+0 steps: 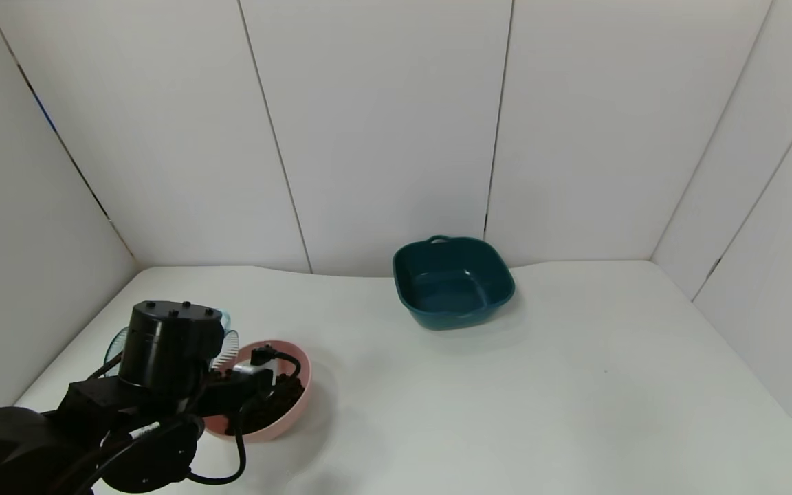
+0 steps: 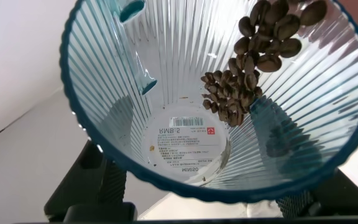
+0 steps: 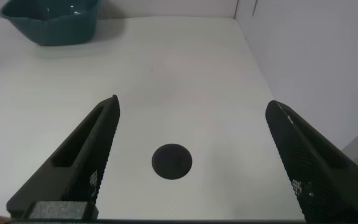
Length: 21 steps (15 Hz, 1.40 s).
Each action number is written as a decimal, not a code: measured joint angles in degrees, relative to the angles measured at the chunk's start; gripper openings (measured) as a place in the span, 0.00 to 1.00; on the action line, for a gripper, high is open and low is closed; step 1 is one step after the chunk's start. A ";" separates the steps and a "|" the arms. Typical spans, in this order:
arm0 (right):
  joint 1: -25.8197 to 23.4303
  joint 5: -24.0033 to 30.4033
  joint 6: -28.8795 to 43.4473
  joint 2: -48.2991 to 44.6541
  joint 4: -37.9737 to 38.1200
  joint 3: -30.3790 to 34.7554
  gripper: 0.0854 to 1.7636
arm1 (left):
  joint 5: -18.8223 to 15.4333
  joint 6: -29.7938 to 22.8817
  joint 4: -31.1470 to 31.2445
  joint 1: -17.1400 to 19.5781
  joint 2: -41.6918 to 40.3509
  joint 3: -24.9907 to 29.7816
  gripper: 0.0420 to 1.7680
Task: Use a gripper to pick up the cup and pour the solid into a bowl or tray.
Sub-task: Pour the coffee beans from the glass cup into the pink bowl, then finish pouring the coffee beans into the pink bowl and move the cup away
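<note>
My left gripper [image 1: 231, 371] is at the table's near left, shut on the cup [image 1: 227, 342], which is tipped on its side over the pink bowl [image 1: 305, 385]. In the left wrist view I look into the ribbed pale-blue cup [image 2: 185, 143]; dark brown beans [image 2: 253, 56] lie along its wall toward the rim, and its labelled bottom is bare. A heap of beans [image 1: 279, 399] lies in the bowl. The dark fingers [image 2: 101, 183] show outside the cup. My right gripper [image 3: 192, 102] is open and empty above bare table; it does not show in the head view.
A dark teal squarish dish [image 1: 452, 282] with handles stands empty at the back middle and also shows in the right wrist view [image 3: 51, 22]. A round black spot [image 3: 171, 161] lies on the table under the right gripper. White walls enclose the table.
</note>
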 joint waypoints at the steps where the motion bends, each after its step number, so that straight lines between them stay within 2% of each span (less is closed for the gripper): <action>1: 0.00 0.02 -0.02 0.00 0.00 0.00 0.97 | -0.22 -0.22 -0.83 0.04 -0.02 0.04 0.71; 3: 0.00 0.00 0.00 0.00 0.00 0.00 0.97 | -0.98 -0.46 -3.25 0.45 -0.16 0.01 0.71; 9: 0.00 0.02 -0.02 0.00 0.00 0.00 0.97 | -10.36 -6.72 -5.16 3.06 -1.23 0.45 0.71; 11: 0.00 0.00 0.00 0.00 0.00 0.00 0.97 | -15.30 -11.11 -4.99 4.72 -1.65 0.50 0.71; 15: 0.00 0.00 -0.05 0.00 0.00 0.00 0.97 | -24.13 -16.48 -4.66 9.13 -2.74 -0.11 0.71; 17: 0.00 0.00 -0.02 0.00 0.00 0.00 0.97 | -28.32 -22.24 -4.44 11.17 -3.19 -0.11 0.71; 21: 0.00 0.02 0.00 0.00 0.00 0.00 0.97 | -33.00 -36.19 -3.08 15.63 -4.29 -0.24 0.71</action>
